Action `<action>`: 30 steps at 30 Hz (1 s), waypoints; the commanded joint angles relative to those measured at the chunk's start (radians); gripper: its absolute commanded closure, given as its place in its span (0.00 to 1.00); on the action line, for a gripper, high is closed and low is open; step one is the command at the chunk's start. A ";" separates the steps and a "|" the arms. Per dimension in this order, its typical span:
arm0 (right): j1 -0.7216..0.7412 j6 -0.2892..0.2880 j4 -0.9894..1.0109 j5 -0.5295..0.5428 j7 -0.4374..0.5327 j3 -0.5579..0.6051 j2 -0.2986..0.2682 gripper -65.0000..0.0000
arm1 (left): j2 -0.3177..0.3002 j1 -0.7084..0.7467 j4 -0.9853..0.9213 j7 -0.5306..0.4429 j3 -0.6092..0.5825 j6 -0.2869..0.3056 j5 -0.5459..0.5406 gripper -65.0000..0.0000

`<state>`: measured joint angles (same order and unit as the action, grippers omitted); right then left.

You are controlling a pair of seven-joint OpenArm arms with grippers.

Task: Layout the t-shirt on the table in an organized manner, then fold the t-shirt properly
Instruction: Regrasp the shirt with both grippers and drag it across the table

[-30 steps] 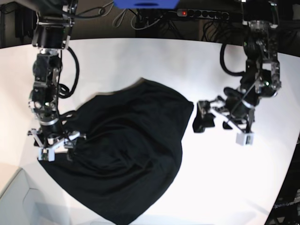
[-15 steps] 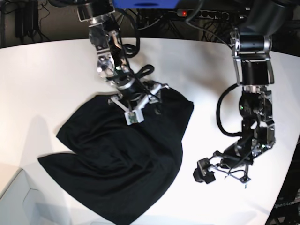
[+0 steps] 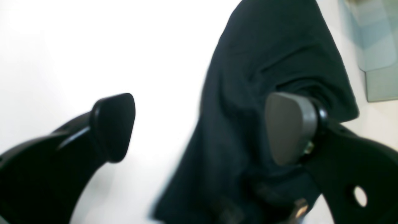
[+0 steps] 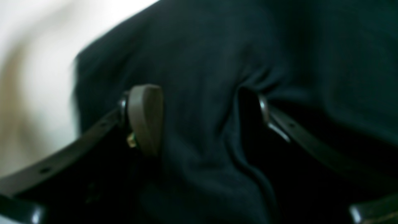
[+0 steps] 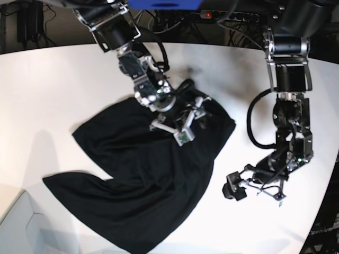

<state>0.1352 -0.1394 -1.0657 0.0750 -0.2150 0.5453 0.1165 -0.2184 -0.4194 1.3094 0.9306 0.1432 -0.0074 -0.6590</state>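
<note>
A plain black cloth t-shirt (image 5: 153, 174) lies unevenly spread and wrinkled across the left and middle of a large smooth white tabletop (image 5: 249, 233) in the base view, one long flap reaching toward the table's near edge. Cables (image 5: 153, 24) run along the far side, beneath a blue object (image 5: 165, 4) at the top of the frame. At the lower left, a pale translucent panel (image 5: 21, 225) stands beside the cloth.

The black left gripper (image 3: 202, 129), its fingers wide apart, hovers at the shirt's side; in its wrist view, one finger appears over white surface, the other in front of black fabric. Nothing is gripped between them. The black right gripper (image 4: 199, 121) is at the upper part of the shirt, fingers apart with dark cloth visible between them; whether they touch it cannot be told.
</note>
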 commanded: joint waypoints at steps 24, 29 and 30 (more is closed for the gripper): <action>-0.293 -0.026 -0.235 0.010 -0.091 0.140 -0.165 0.42 | 0.224 -0.132 -0.569 -0.536 -0.291 0.010 0.382 0.00; -0.286 -0.026 -0.235 0.013 -0.090 0.034 -0.222 0.42 | 0.205 -0.132 -0.650 -0.585 -0.290 0.011 0.485 0.00; -0.286 -0.026 -0.233 0.016 -0.090 0.000 -0.234 0.42 | 0.190 -0.131 -0.655 -0.585 -0.291 0.011 0.488 0.00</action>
<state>-0.1360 -0.2489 -1.3247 0.1364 -0.1436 0.5652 -0.0772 -0.0154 -0.5316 0.6529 0.3134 -0.1524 0.0143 -0.1604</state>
